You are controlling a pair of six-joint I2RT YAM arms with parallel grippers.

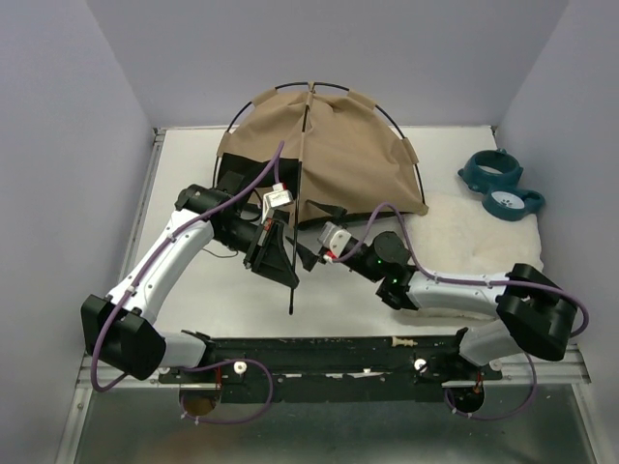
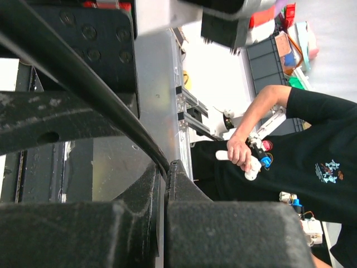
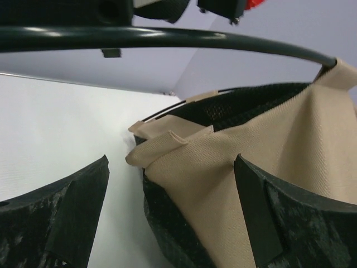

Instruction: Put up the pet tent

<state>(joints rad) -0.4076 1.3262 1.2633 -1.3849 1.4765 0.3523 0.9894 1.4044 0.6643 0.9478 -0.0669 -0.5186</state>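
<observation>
Top view: the pet tent (image 1: 329, 155) stands at 12 o'clock on the counter (image 1: 242, 309). The left gripper (image 1: 285, 256) pinches its thin black pole (image 1: 291, 295).

Left wrist view: fingers (image 2: 139, 190) pressed together on the pole (image 2: 128, 131).

Right wrist view: the right gripper (image 3: 172, 167) is spread, with the pet tent (image 3: 279, 139) fabric between its fingers.

The tan tent (image 1: 338, 155) sits half-raised. One black pole (image 1: 395, 118) arches over it; a second pole (image 1: 292, 280) juts forward

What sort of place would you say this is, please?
Probably a robotics lab's recording cell: a white table boxed in by plain walls, a left arm and a right arm bolted at its near edge, and a person holding a handle nearby.
</observation>
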